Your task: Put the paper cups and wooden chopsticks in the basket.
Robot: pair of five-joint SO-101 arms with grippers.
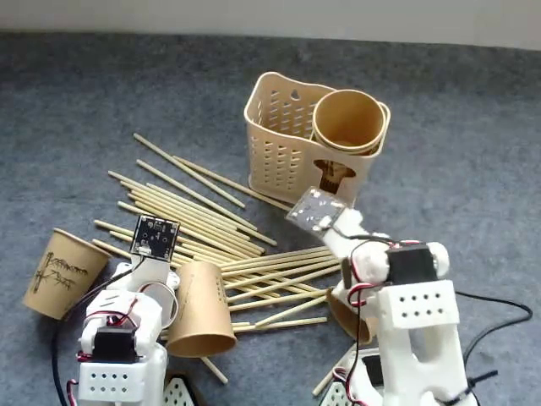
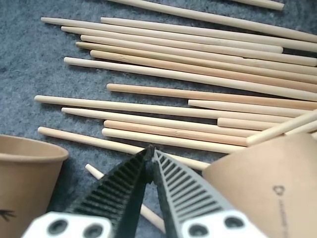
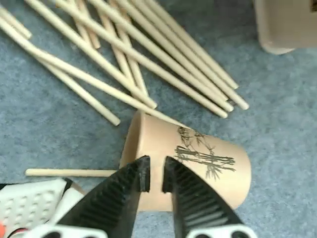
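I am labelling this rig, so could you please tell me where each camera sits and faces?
High view: fixed above the table, looking down on basket, chopsticks, left arm and right arm.
Left wrist view: on the left arm, facing along its shut left gripper at chopsticks.
Right wrist view: on the right arm, looking past the right gripper at a printed cup.
Shared: high and right wrist views show the basket.

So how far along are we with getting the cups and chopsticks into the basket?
Done: nested cups sit in the basket. In hand: nothing; the right gripper is over a lying cup, and the left gripper is shut by the chopsticks. Left: that cup, the far-left cup, the middle cup and the chopsticks, all seemingly on the table.
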